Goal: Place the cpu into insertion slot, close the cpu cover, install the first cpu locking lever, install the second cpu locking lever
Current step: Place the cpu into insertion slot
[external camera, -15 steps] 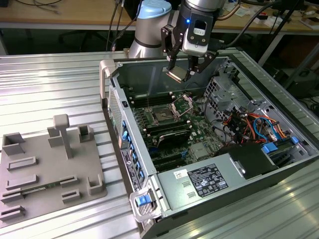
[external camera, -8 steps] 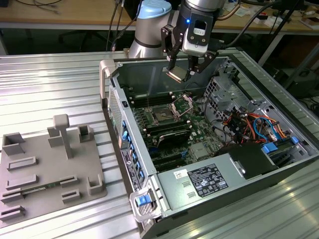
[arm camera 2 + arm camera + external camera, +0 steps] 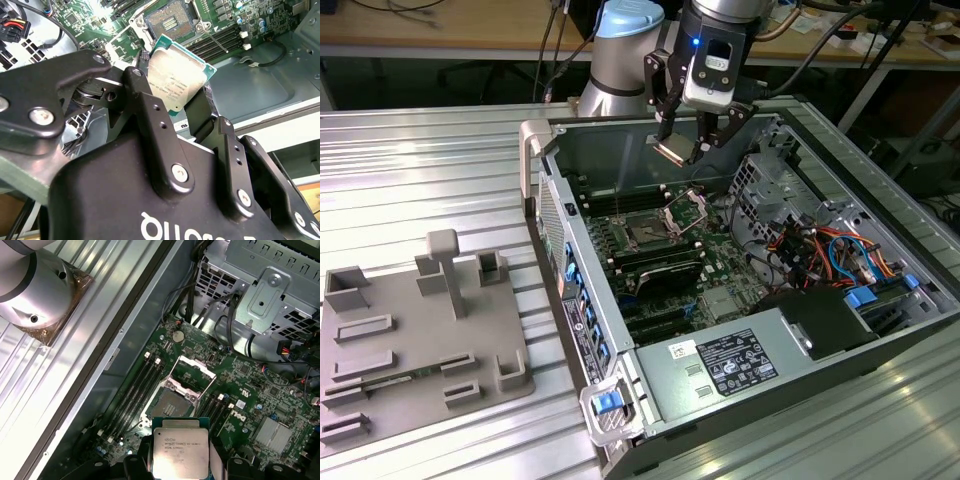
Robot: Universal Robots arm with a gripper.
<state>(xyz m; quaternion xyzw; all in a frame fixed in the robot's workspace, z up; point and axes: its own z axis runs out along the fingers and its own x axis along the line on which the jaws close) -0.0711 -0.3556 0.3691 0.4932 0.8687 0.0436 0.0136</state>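
End effector: the end effector (image 3: 686, 150) hangs over the open computer case (image 3: 820, 130), its fingers (image 3: 142, 100) pressed against two opposite edges of the cpu (image 3: 672, 151), pinching it.
Cpu position: held in the air above the motherboard (image 3: 730, 262), touching nothing but the fingers. Its metal top faces the camera in both wrist views (image 3: 175, 77) (image 3: 180, 452).
Insertion slot: the insertion slot (image 3: 645, 232) lies on the motherboard with its contact field uncovered (image 3: 172, 405).
Key relation: judged from the exterior view, the insertion slot lies below the end effector, offset toward the exterior view's left and toward the camera, well apart from the cpu.
Axis: the cpu is near square, so it has no marked long axis. In the first wrist view its edges sit at an angle to the slot's rim.
Cpu cover: the cpu cover (image 3: 686, 207) stands raised on its hinge at the slot's right edge in the exterior view, leaving the slot open.
Locking levers: a thin rod (image 3: 216, 38) beside the slot is probably one lever; the second cannot be made out with confidence.
Count: one arm, one end effector, one cpu, one insertion slot, one cpu cover.
Surroundings: one grey fixture tray (image 3: 420, 330) rests on the ribbed surface (image 3: 430, 160) beside the case; one power supply (image 3: 720, 365) sits in the case's near end.
Status: cpu not yet seated; cover not yet closed.
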